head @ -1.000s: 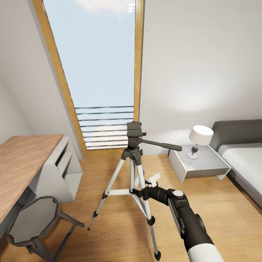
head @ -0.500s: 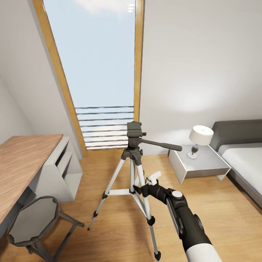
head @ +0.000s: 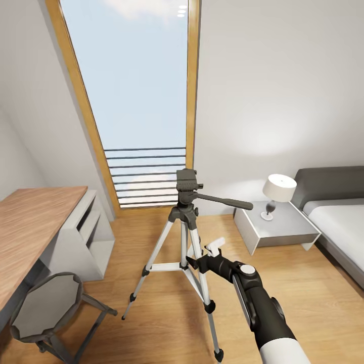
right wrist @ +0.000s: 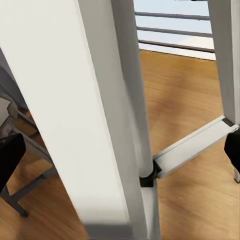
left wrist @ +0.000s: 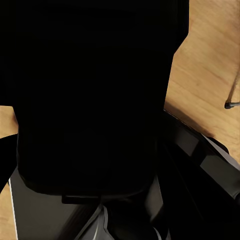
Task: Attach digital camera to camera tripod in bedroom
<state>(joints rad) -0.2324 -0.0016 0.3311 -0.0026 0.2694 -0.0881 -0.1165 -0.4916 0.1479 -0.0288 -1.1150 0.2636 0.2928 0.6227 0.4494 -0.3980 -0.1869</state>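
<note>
The camera tripod (head: 185,218) stands on the wood floor in front of the tall window, with its black head (head: 186,181) bare and its pan handle (head: 227,202) pointing right. My right gripper (head: 202,257) is low at the tripod's front right leg, open. In the right wrist view that leg (right wrist: 75,125) runs between the black fingertips (right wrist: 10,155), which stand wide apart. A black boxy mass (left wrist: 95,95) sits right against the lens in the left wrist view; I cannot tell whether it is the digital camera, and the left fingers show at both sides of it.
A grey round-seat stool (head: 45,306) and a wood-topped desk (head: 35,222) with a white shelf unit (head: 86,237) stand to the left. To the right are a nightstand (head: 283,230) with a lamp (head: 279,189) and the bed (head: 338,222). Open floor lies around the tripod.
My right gripper has crept slightly up and closer along the tripod's front leg. The tripod has not moved.
</note>
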